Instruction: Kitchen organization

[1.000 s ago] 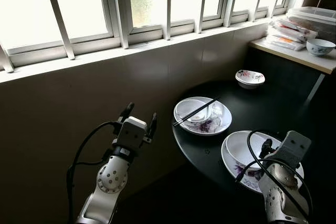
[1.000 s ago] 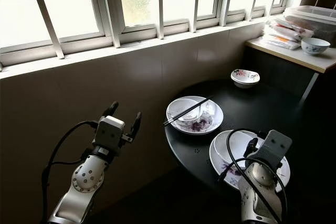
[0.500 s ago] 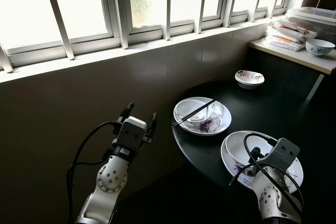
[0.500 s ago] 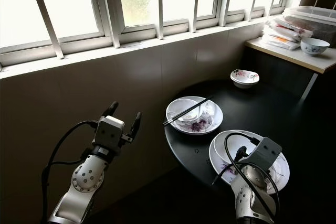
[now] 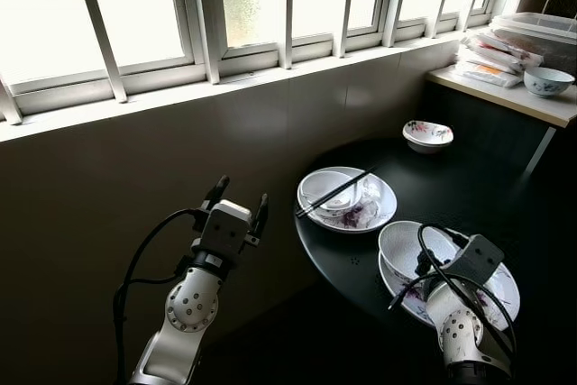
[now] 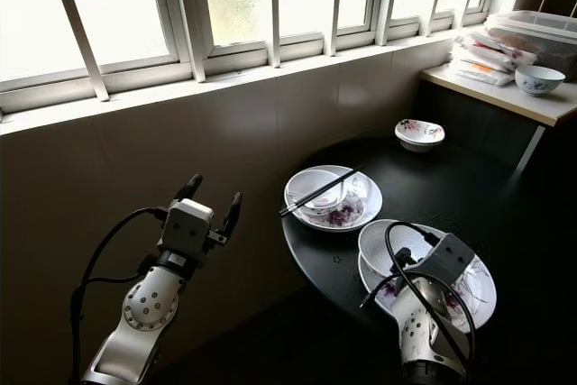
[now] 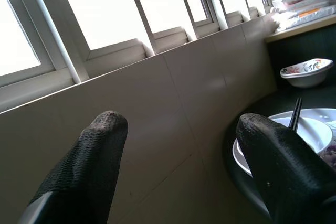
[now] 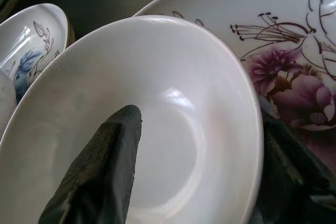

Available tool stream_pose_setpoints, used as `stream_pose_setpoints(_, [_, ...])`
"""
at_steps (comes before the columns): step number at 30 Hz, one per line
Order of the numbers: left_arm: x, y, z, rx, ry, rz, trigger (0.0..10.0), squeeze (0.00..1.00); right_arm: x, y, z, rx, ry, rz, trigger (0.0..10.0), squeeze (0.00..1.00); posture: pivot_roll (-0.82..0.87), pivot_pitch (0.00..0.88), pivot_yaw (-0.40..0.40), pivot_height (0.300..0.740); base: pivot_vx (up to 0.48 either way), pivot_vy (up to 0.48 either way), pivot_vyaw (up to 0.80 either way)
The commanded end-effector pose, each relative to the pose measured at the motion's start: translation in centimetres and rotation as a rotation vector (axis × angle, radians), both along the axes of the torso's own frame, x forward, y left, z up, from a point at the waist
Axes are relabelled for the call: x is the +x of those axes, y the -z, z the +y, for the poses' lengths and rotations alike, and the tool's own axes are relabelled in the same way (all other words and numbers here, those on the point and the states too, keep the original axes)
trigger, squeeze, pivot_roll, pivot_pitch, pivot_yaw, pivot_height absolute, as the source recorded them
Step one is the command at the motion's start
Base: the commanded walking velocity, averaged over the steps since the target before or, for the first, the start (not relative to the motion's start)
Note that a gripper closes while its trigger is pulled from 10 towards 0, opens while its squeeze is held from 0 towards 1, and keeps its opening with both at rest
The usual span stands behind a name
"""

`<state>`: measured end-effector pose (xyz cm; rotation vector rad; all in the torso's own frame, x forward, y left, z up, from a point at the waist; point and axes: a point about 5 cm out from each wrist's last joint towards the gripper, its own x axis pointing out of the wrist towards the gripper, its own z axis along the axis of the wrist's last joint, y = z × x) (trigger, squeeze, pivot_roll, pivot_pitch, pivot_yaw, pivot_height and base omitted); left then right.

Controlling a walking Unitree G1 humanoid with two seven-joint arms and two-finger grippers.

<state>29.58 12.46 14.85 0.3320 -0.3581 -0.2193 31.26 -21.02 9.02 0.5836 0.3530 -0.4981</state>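
A dark round worktop point(image 5: 469, 187) stands under a long barred window point(image 5: 270, 6), and on its near edge sits the white bowl point(image 5: 407, 245) I am after, resting on a flowered plate point(image 5: 500, 290). My right hand point(image 8: 194, 177) straddles that bowl's rim: one finger point(image 8: 105, 166) lies inside the basin, the other point(image 8: 286, 156) outside against the plate, so the wall of the bowl sits between them. Whether they have pinched the rim I cannot tell. The bowl looks tilted on the plate, which I take to be the start of lifting it clear. Just beyond, a second plate point(image 5: 379, 209) carries a smaller bowl point(image 5: 329, 188) with black chopsticks point(image 5: 335, 192) laid across it, likely stacked for clearing. A flowered bowl point(image 5: 428, 134) sits farther back. My left hand point(image 5: 239, 200) hangs off the worktop toward the tiled wall point(image 5: 180, 160), fingers point(image 7: 89, 156) apart, empty.
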Motion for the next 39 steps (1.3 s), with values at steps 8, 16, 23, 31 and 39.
stream_pose_setpoints(8, [0.2, -0.1, 0.1, 0.016, -0.008, -0.006, 10.0, 0.00, 0.3, 0.6, 0.9, 0.153, -0.007, 0.023, 0.0, 0.00, -0.06, 0.000, -0.020, 0.736, 0.000, 0.000, 0.00])
stream_pose_setpoints(16, [0.2, 0.0, 0.1, 0.019, -0.009, -0.007, 10.0, 0.00, 0.7, -0.1, 0.9, 0.198, 0.007, -0.040, 0.0, 0.00, -0.06, 0.000, -0.019, 0.736, 0.000, 0.000, 0.00])
stream_pose_setpoints(23, [0.2, 0.0, 0.1, 0.021, -0.011, -0.009, 10.0, 0.00, 1.2, -2.2, 0.9, 0.212, 0.029, -0.194, 0.0, 0.00, -0.06, 0.000, -0.018, 0.736, 0.000, 0.000, 0.00])
stream_pose_setpoints(31, [0.2, 0.0, 0.3, 0.027, -0.017, -0.010, 10.0, 0.00, 1.2, -5.7, 0.2, -0.062, 0.021, -0.367, 0.0, 0.00, -0.06, 0.000, -0.017, 0.736, 0.000, 0.000, 0.00])
stream_pose_setpoints(39, [0.3, 0.0, 0.9, 0.023, -0.057, -0.012, 10.0, 0.00, 1.8, -11.3, 2.8, -0.467, -0.210, -0.633, 0.0, 0.00, -0.06, 0.000, -0.014, 0.736, 0.000, 0.000, 0.20])
